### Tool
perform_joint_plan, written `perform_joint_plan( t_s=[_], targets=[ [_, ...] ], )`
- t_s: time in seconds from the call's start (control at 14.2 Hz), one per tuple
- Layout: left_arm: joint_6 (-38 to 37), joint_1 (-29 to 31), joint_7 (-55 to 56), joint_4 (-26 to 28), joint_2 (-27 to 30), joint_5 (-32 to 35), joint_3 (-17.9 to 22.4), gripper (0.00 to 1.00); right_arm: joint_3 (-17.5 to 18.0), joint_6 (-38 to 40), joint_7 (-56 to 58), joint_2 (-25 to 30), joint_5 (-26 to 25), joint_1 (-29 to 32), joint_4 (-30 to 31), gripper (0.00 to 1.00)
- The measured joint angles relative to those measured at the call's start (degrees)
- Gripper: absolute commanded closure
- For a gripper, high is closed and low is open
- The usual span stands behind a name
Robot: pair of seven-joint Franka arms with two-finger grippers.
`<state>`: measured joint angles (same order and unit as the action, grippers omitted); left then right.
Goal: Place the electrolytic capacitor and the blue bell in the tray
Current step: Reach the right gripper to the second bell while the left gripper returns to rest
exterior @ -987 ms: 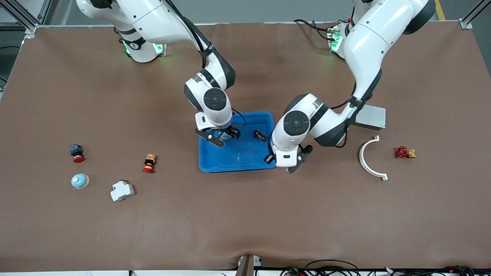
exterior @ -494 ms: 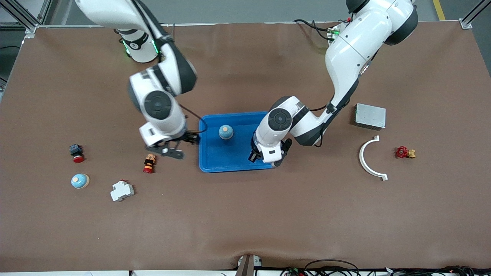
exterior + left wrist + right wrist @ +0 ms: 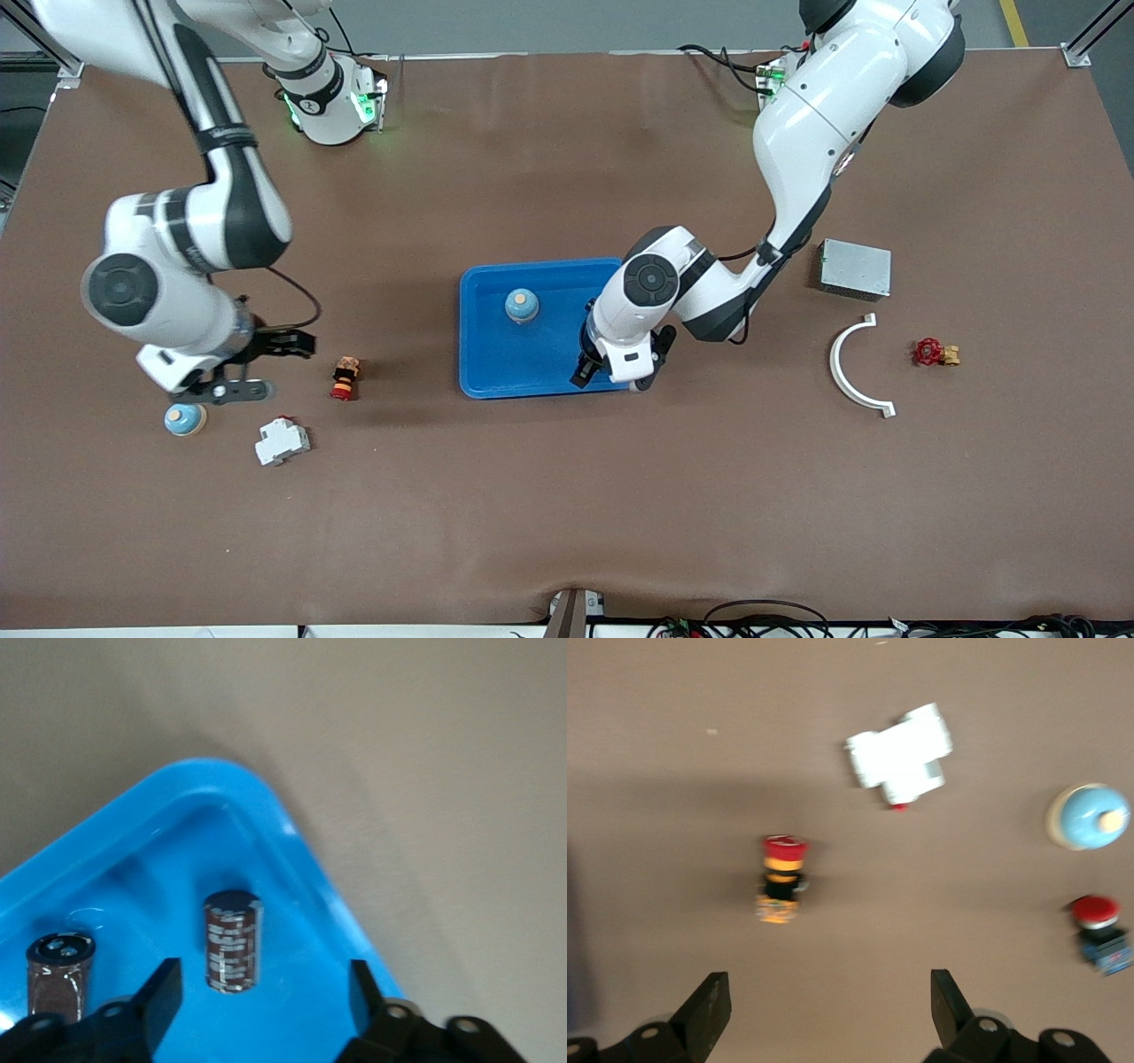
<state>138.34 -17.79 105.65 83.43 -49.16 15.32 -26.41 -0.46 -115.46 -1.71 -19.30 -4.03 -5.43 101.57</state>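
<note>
Left wrist view alone shows capacitors [image 3: 233, 942] in tray [image 3: 292, 842].

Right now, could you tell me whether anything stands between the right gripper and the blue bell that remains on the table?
Nothing visible does. The right gripper, open, hangs well above the table, off to one side of the blue bell. The white breaker and red push button lie off toward the tray, clear of that path.
</note>
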Motion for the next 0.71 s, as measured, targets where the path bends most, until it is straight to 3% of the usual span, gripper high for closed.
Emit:
perform_joint_plan(
  t_s=[0.35,0.71],
  targets=[
    [-8.87,5.67,-10.59,-2.86,9.9,0.07,0.18,0.0,0.01,-7.62,19.67,-2.17,-0.08,10.18,0.53,0.0],
    [-22.87,14.83,-34.24,-3.0,20.38,-0.03,-0.03,0.0,0.07,-11.95,31.38,-9.07,-0.1,16.1,-2.5,0.0]
  ],
)
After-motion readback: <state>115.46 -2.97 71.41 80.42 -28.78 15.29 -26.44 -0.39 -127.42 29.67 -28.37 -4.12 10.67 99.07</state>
